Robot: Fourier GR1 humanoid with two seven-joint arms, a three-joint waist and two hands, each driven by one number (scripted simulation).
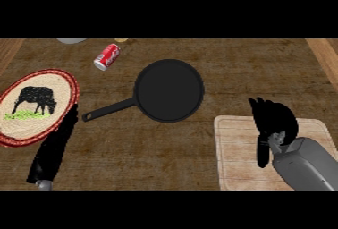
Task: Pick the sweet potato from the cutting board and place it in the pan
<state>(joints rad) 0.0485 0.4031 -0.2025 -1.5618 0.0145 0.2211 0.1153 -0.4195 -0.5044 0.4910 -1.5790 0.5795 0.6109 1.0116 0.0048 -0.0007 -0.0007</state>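
The sweet potato is not visible; the right hand (pixel 274 118) lies over the cutting board (pixel 238 134) at lower right, and whether it has closed on anything cannot be told. The black pan (pixel 170 89) sits empty left of the board, handle pointing lower left. At lower left, the left hand (pixel 56 143) rests with fingers straight beside the cow-pictured plate (pixel 56 82); the red can (pixel 106 57) carries white lettering too small to read.
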